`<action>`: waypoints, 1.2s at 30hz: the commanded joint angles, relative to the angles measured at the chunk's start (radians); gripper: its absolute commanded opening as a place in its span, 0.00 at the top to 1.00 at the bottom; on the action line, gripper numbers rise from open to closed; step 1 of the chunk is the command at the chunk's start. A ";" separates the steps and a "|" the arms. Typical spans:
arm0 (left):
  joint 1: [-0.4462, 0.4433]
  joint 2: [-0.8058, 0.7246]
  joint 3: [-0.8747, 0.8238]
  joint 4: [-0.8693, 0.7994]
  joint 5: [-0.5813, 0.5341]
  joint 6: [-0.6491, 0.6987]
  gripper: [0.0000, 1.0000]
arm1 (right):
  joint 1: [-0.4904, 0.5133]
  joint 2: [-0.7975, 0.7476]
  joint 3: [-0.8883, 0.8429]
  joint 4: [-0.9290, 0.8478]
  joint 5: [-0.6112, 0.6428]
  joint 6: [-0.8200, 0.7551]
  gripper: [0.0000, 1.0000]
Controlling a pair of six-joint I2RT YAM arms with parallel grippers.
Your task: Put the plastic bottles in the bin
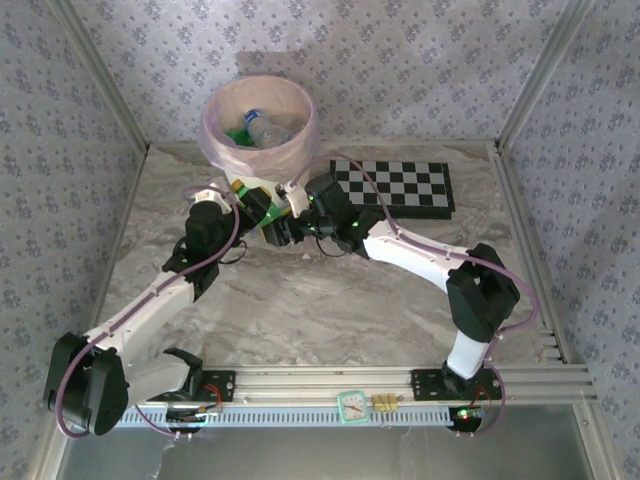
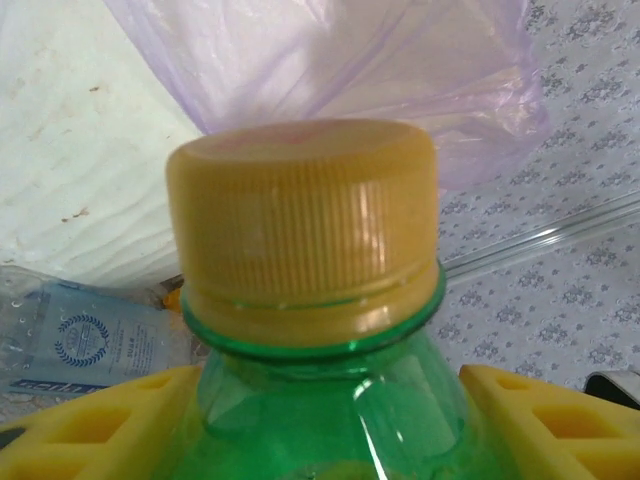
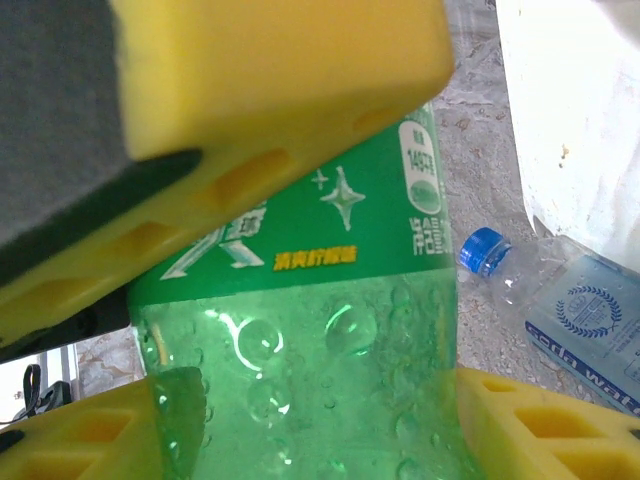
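One green bottle (image 3: 330, 350) is held by both your grippers, centre of the top view, just below the bin (image 1: 300, 150). Left gripper (image 1: 248, 203) comes in from the left and right gripper (image 1: 284, 226) from the right. They meet tip to tip at the bottle.

Left wrist view: the bottle fills the middle, yellow cap (image 2: 305, 225) toward the top of the frame. Your yellow fingers (image 2: 95, 425) at bottom left and bottom right sit against its shoulders, so the jaws are clamped on it just under the neck.

Right wrist view: your right fingers (image 3: 545, 425) sit in both bottom corners with the wet green body tight between them. The jaws are clamped on the body below the label (image 3: 330, 235). At upper left of that frame, a finger of the left gripper crosses the bottle's top.

Clear bottle (image 3: 570, 305), blue cap and blue label, lies on the table (image 3: 480, 160) at the right of that frame, beside the bin's white wall. It also shows at lower left in the left wrist view.

The bin sits top centre of the top view, pink liner (image 2: 380, 80) folded over its rim. Inside you can see a second clear bottle (image 1: 263, 128) and a green item (image 1: 240, 137) beside it. Checkerboard (image 1: 395, 187) lies flat right of the bin.

The held bottle is outside the bin. It's held clear of the table.
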 commanded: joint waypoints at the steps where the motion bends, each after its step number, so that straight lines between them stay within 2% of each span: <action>1: -0.007 -0.014 0.036 0.046 0.010 0.020 0.47 | 0.002 -0.041 -0.011 0.020 -0.010 0.013 0.38; 4: -0.007 -0.019 0.049 0.054 0.005 0.039 0.50 | 0.002 -0.054 -0.021 0.021 0.002 0.009 0.23; 7: -0.006 -0.018 0.095 0.045 -0.008 0.095 0.51 | 0.000 -0.082 -0.050 0.030 0.014 0.002 0.12; 12: 0.006 0.023 0.241 0.011 -0.001 0.221 0.51 | -0.009 -0.147 -0.105 0.038 0.042 -0.004 0.03; 18: 0.062 0.123 0.472 -0.041 0.076 0.369 0.51 | -0.029 -0.229 -0.195 0.053 0.094 -0.004 0.00; 23: 0.128 0.258 0.721 -0.173 0.129 0.516 0.51 | -0.050 -0.262 -0.233 0.038 0.127 0.006 0.00; 27: 0.187 0.372 0.900 -0.278 0.199 0.568 0.51 | -0.058 -0.291 -0.264 0.031 0.164 0.009 0.00; 30: 0.217 0.447 1.028 -0.382 0.239 0.625 0.51 | -0.063 -0.310 -0.285 0.030 0.195 0.010 0.00; 36: 0.259 0.622 1.305 -0.670 0.249 0.744 0.51 | -0.076 -0.330 -0.314 0.034 0.235 0.020 0.00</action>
